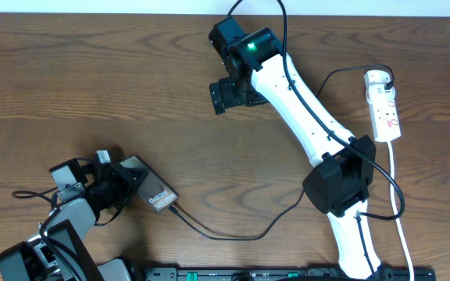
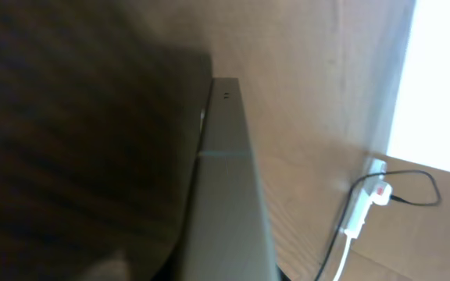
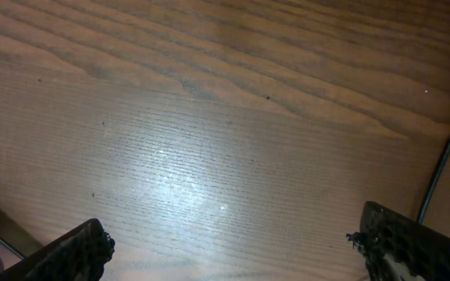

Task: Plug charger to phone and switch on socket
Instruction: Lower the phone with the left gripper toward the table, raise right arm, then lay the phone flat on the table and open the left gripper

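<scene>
Phone reads "Galaxy", pinched in left pincer; right pincer spread.

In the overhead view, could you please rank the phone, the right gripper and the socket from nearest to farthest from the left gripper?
1. Phone: in the left gripper, lower left.
2. Right gripper: upper middle, over bare table.
3. Socket: far right edge.
</scene>
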### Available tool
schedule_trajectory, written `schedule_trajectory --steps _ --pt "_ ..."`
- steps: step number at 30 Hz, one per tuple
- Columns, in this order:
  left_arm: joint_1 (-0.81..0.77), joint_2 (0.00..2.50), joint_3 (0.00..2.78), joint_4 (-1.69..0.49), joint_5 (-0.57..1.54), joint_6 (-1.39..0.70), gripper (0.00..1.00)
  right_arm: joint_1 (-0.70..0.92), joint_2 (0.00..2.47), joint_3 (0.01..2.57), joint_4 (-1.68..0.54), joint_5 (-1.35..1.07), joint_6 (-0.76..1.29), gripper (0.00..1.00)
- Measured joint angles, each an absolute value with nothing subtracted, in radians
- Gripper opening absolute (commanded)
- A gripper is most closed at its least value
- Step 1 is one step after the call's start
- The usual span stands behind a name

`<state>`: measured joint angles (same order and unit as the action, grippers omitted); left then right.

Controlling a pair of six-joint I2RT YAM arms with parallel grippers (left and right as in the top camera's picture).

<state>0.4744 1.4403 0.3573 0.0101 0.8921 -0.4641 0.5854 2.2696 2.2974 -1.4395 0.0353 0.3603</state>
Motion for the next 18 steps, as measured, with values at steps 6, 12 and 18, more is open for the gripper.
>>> schedule_trajectory --steps 6,12,18 --pt "0.474 1.440 0.358 -0.039 0.840 -0.459 0.07 0.585 2.270 2.297 -1.440 0.035 0.360 0.99" --pt "0.474 1.433 0.358 -0.054 0.831 -0.444 0.08 0.586 2.270 2.297 -1.440 0.035 0.360 0.99" --pt "0.474 1.433 0.358 -0.060 0.832 -0.443 0.23 0.587 2.270 2.297 -1.440 0.035 0.360 0.99"
